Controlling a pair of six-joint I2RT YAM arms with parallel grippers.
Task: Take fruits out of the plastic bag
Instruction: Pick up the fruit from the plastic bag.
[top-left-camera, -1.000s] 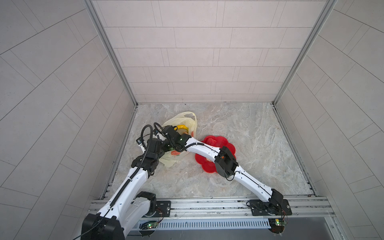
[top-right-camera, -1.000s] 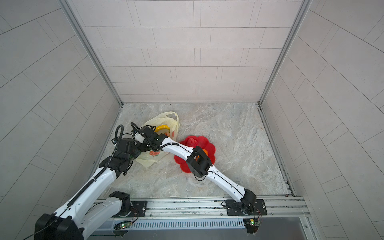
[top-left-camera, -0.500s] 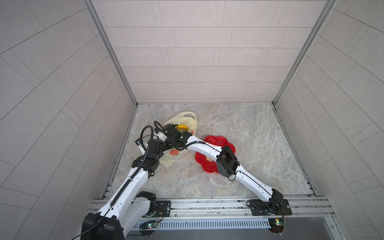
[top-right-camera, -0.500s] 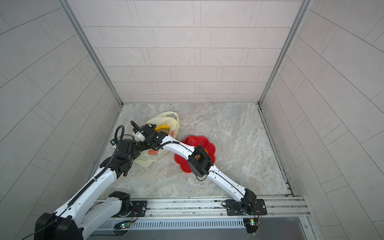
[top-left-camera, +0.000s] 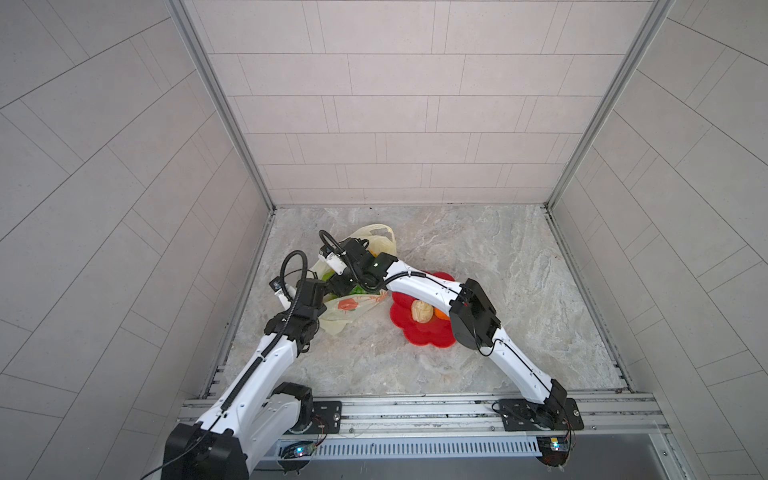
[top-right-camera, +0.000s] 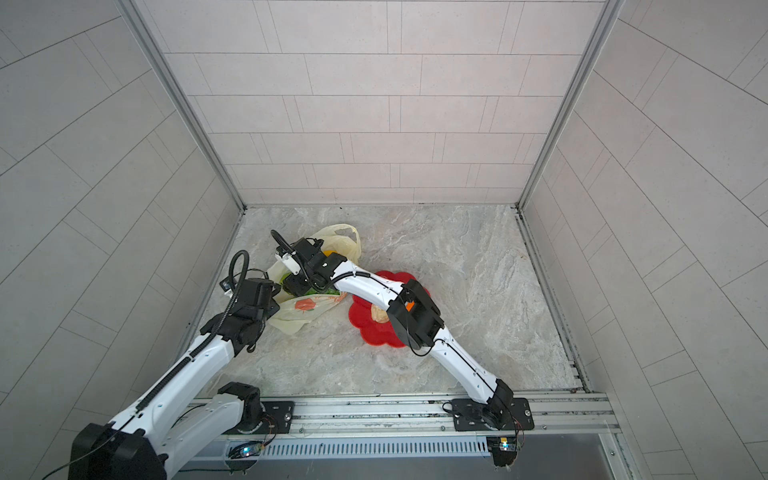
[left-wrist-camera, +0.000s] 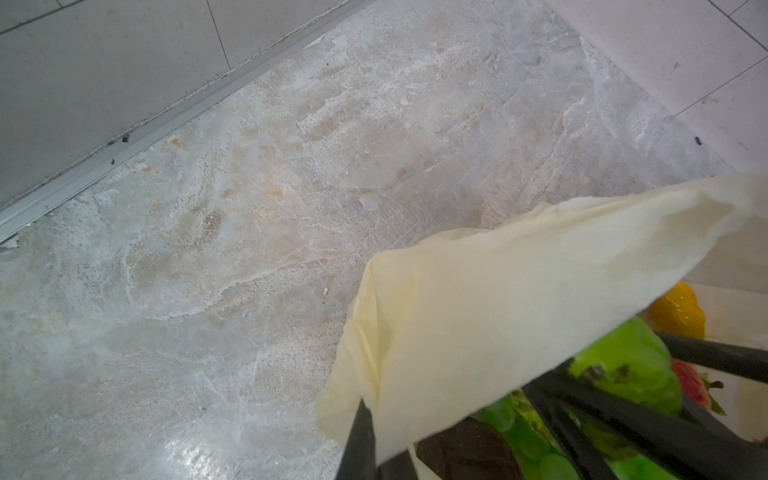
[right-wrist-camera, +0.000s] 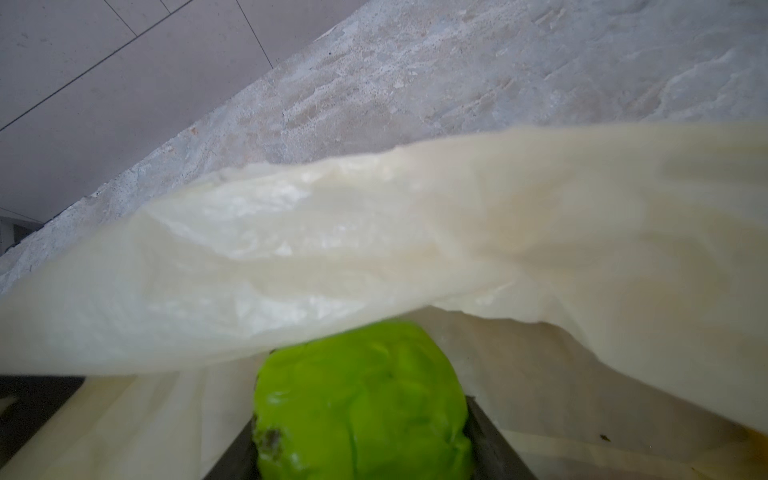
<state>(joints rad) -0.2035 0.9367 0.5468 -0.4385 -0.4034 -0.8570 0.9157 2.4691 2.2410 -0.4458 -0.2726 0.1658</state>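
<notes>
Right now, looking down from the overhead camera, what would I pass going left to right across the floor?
In a top view: left arm → plastic bag → beige fruit → orange fruit → right arm's black elbow.

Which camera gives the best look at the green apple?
The right wrist view: the green apple fills the foreground between the fingers of the right gripper. The left wrist view shows it partly behind the plastic bag. Both top views show only green slivers, too small to identify.

Plastic bag (top-left-camera: 349, 309) left of dish (top-left-camera: 419, 336) — apple (right-wrist-camera: 361, 399) inside.
</notes>
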